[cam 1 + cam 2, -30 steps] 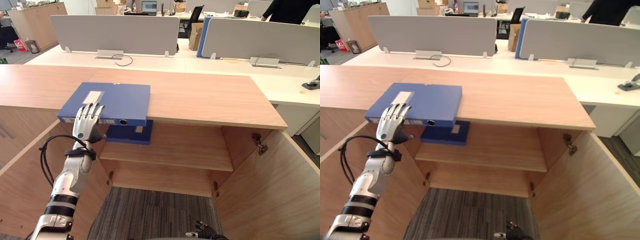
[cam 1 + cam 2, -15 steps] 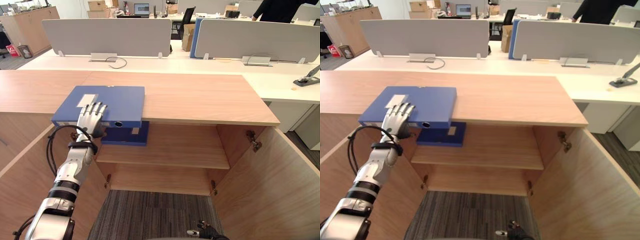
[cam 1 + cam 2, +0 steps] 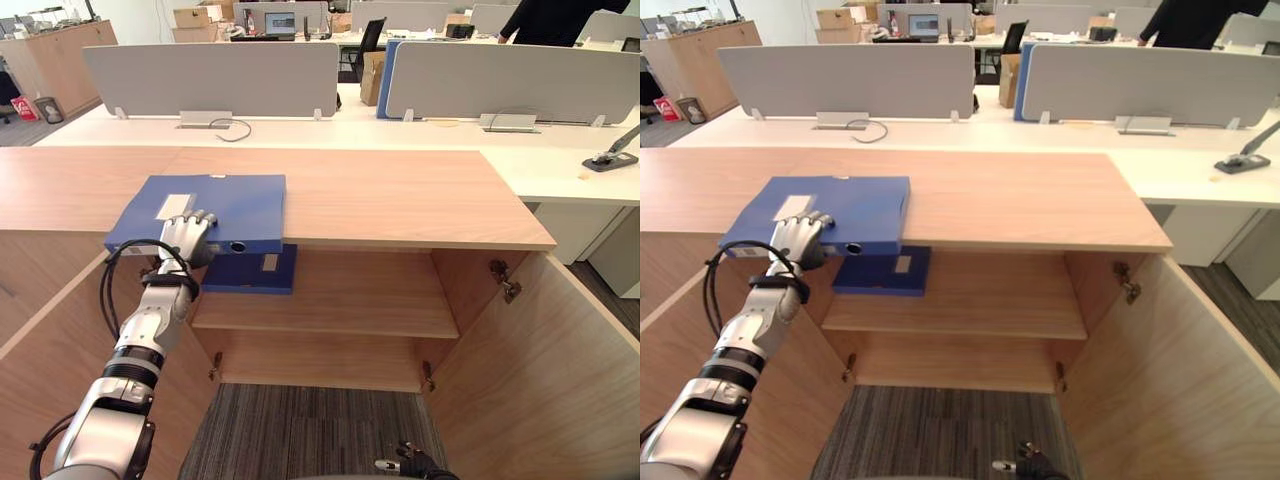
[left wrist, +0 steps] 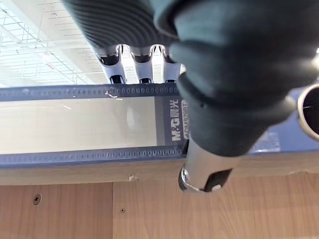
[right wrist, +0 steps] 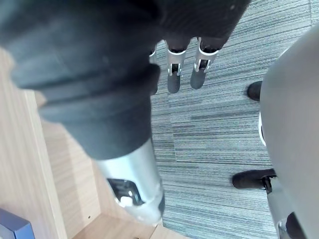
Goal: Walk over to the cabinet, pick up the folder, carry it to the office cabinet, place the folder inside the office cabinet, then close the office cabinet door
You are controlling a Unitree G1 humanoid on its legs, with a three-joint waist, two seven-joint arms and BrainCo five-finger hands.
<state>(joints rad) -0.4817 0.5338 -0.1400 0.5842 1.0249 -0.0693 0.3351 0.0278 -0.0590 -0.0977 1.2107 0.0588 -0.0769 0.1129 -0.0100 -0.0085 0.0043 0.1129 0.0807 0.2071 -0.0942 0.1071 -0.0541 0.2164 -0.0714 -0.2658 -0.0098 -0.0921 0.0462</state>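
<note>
A blue folder lies flat on the wooden cabinet top, near its left end, with its spine jutting over the front edge. My left hand grips that spine. Its fingers curl over the top of the folder and the thumb crosses the spine down to the wood edge. A second blue folder lies on the shelf just below. My right hand hangs low over the carpet, fingers straight and holding nothing.
Both cabinet doors stand open, the left door and the right door. Behind the cabinet is a white desk with grey divider screens. A person stands at the far back right.
My left hand's fingers, flat on the folder a second ago, have curled on top of it. The view has shifted a little; the folder has not moved.
</note>
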